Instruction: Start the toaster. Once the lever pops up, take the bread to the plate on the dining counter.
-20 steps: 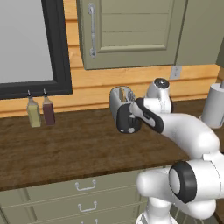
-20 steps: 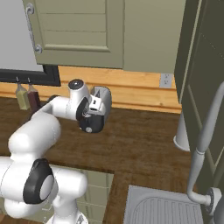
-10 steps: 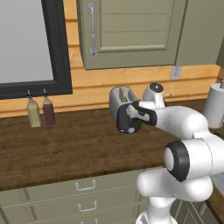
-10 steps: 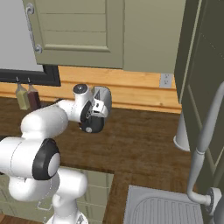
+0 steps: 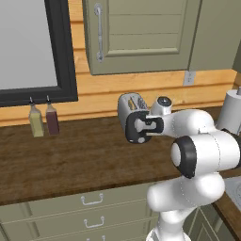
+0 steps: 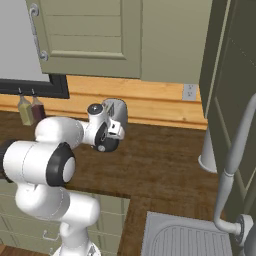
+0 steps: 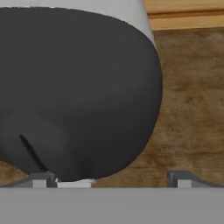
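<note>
Silver toaster is sitting on the dark wood counter against the wall, right of two bottles. I'm holding my gripper at its black end panel, jaws spread wide, gripping nothing. In the hand view, my fingertips are poking up just under the panel, almost touching it.
</note>
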You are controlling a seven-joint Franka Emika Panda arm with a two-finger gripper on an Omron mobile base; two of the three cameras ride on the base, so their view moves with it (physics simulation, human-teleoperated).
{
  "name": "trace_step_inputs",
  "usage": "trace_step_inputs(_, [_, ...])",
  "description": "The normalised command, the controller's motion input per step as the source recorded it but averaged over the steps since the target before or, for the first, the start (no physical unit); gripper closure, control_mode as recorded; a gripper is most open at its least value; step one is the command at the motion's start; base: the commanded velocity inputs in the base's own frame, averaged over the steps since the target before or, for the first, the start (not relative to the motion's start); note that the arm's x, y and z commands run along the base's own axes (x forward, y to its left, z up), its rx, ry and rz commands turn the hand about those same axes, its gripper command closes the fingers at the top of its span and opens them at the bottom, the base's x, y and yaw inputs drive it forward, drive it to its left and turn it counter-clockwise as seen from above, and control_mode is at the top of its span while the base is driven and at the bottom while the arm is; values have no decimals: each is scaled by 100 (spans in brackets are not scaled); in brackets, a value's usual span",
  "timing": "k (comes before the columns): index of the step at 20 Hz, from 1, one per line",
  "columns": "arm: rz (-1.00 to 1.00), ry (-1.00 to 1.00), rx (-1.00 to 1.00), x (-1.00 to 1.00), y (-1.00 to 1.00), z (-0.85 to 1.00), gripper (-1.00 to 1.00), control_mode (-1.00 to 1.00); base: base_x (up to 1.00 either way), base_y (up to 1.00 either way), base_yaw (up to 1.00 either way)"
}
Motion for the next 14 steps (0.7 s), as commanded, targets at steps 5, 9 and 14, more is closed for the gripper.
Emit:
trace_step_inputs(5, [0, -2, 0, -1, 0, -90, -100, -100, 0, 0, 0])
trace_step_inputs(9, [0, 0, 0, -1, 0, -100, -100, -100, 0, 0, 0])
trace_step_inputs(14, [0, -4, 0, -6, 0, -52, -100, -100, 0, 0, 0])
